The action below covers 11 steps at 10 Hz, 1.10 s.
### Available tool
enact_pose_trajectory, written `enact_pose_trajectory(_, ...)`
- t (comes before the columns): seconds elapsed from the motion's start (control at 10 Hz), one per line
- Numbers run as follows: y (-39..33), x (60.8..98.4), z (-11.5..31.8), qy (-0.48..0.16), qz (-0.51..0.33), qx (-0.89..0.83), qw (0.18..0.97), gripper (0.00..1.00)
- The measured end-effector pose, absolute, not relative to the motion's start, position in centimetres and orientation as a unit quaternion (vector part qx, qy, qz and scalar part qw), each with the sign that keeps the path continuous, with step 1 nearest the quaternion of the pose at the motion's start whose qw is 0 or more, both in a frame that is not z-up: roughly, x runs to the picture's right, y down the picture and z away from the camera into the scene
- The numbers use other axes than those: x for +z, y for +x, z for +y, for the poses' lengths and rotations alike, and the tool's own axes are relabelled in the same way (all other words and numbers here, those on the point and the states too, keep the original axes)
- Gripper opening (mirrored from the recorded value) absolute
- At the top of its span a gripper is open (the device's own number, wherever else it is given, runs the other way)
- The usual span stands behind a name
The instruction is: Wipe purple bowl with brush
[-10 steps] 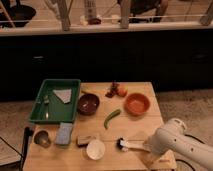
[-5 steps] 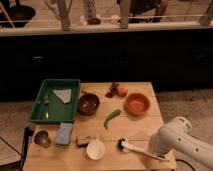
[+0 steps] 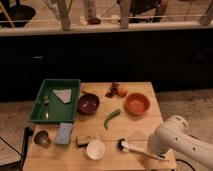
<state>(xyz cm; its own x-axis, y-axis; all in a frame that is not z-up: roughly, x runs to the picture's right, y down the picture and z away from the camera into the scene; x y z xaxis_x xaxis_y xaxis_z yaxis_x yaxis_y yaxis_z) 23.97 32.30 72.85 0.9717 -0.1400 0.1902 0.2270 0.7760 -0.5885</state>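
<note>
The purple bowl (image 3: 88,104) sits on the wooden table (image 3: 135,130), left of centre and beside the green tray. The brush (image 3: 137,150) lies flat near the front edge, with its black head (image 3: 121,145) to the left and its white handle running right. My gripper (image 3: 154,154) is low at the front right corner, at the handle's right end, under the white arm (image 3: 175,137). The arm covers most of the gripper. The gripper is well away from the purple bowl.
An orange bowl (image 3: 137,103) stands right of centre, with a green pod (image 3: 111,118) between the bowls. A white cup (image 3: 95,149), a blue sponge (image 3: 64,133) and a metal cup (image 3: 42,138) sit at the front left. A green tray (image 3: 55,100) lies at the left. Small fruits (image 3: 116,91) are at the back.
The arm has risen slightly over the front right corner. The brush lies in nearly the same place; the bowls have not moved.
</note>
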Motion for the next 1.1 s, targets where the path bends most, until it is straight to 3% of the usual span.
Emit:
enact_pose_trajectory(0.7, 23.6, 72.0, 30.8, -0.318, -0.084, -0.088, 0.940, 0.78)
enact_pose_trajectory(1.1, 22.9, 72.3, 31.3, -0.330, -0.086, -0.094, 0.935, 0.80)
